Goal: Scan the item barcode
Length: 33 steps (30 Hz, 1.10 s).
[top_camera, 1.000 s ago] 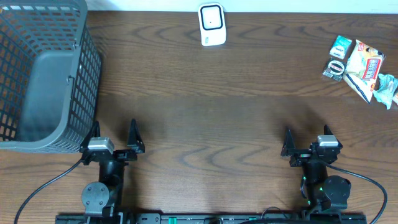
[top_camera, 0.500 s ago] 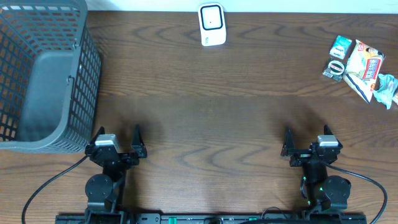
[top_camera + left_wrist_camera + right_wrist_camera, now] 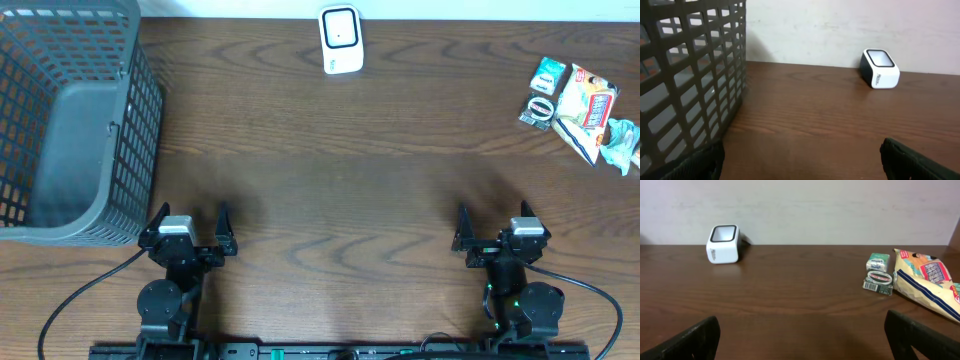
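left hand [image 3: 190, 222] and right hand [image 3: 492, 225] resting released, empty, near counter [image 3: 350, 170] edge | packets [image 3: 575, 100] lying far right, well apart from scanner [image 3: 340, 40] | right hand should be taking one packet by an edge, leaving barcode unobstructed

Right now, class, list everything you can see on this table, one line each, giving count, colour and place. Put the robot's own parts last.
table: 1, dark brown wood, under everything
basket: 1, dark grey mesh, far left corner
barcode scanner: 1, white with a dark face, far edge, centre
snack bag: 1, yellow, white and red, far right
small packet: 1, green and white, left of the snack bag
dark packet: 1, black with an oval label, just nearer than the small packet
crumpled wrapper: 1, teal, right edge
left gripper: 1, black, open, near edge, left
right gripper: 1, black, open, near edge, right
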Motion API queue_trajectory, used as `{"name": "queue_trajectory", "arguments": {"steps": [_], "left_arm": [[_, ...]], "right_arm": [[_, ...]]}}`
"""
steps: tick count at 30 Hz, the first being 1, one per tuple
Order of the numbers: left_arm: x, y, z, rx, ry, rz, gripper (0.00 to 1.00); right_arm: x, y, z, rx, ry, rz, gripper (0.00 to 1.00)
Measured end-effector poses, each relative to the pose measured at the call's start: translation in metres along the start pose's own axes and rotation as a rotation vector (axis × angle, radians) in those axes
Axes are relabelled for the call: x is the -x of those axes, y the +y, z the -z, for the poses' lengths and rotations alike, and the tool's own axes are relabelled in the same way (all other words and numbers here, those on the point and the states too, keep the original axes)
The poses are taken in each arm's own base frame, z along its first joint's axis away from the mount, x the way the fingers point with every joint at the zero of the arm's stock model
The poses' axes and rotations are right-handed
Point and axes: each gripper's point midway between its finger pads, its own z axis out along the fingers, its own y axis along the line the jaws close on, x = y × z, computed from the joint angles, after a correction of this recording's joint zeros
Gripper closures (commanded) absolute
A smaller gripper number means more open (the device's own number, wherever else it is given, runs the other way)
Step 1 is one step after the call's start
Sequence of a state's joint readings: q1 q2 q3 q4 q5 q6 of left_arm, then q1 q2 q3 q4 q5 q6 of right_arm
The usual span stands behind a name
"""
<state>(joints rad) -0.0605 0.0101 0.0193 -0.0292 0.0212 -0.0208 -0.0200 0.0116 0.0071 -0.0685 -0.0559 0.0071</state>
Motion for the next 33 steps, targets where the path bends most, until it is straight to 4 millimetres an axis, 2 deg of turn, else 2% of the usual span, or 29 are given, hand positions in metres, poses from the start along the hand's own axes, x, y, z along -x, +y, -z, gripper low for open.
{"name": "queue_trajectory", "arguments": {"steps": [18,33], "left_arm": [[0.0000,-0.0005,0.0000,-0.003,0.000,-0.047,0.02],[0.0000,-0.0005,0.0000,-0.003,0.000,0.009,0.02]], "right_arm": [[0.0000,0.0000,0.0000,0.000,0.000,0.000,0.01],[0.0000,0.0000,0.0000,0.000,0.000,0.000,0.01]]}}
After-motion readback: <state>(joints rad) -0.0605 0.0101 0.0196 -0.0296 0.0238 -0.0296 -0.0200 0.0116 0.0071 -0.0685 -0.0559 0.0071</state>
